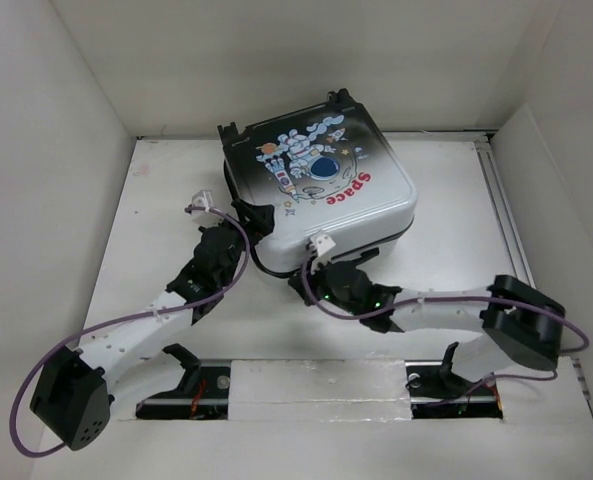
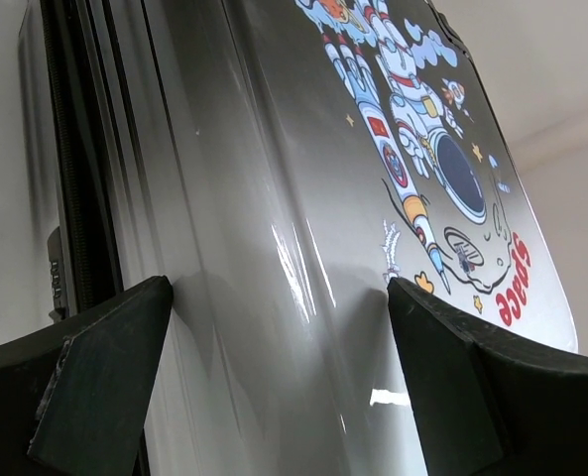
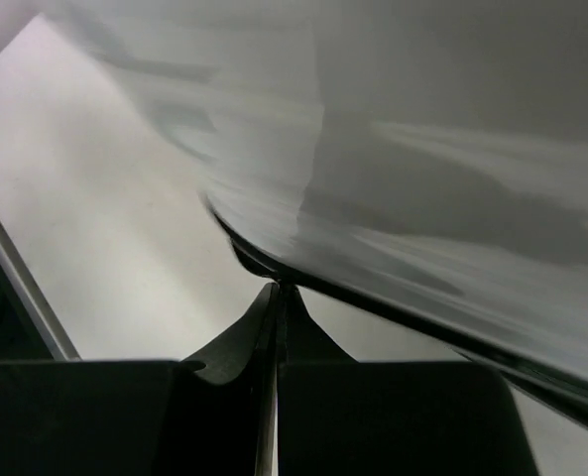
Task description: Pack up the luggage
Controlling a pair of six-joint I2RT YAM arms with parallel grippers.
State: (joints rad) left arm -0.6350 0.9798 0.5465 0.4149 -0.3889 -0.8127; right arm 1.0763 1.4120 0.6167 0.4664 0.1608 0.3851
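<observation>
The luggage (image 1: 321, 185) lies flat and closed at the back middle of the table, astronaut and red "Space" print facing up. My left gripper (image 1: 260, 217) is at its near left corner, open. In the left wrist view the glossy shell (image 2: 323, 149) fills the frame, and the left gripper (image 2: 279, 297) has one black finger at each side of it. My right gripper (image 1: 303, 272) is at the case's near edge, shut. In the right wrist view the right gripper (image 3: 279, 290) touches the black seam under the shell (image 3: 452, 149); nothing shows between its fingers.
White walls enclose the white table (image 1: 166, 200) on the left, back and right. A metal rail (image 1: 504, 215) runs along the right side. Purple cables loop from both arms. A slot with the arm bases (image 1: 316, 385) runs along the near edge.
</observation>
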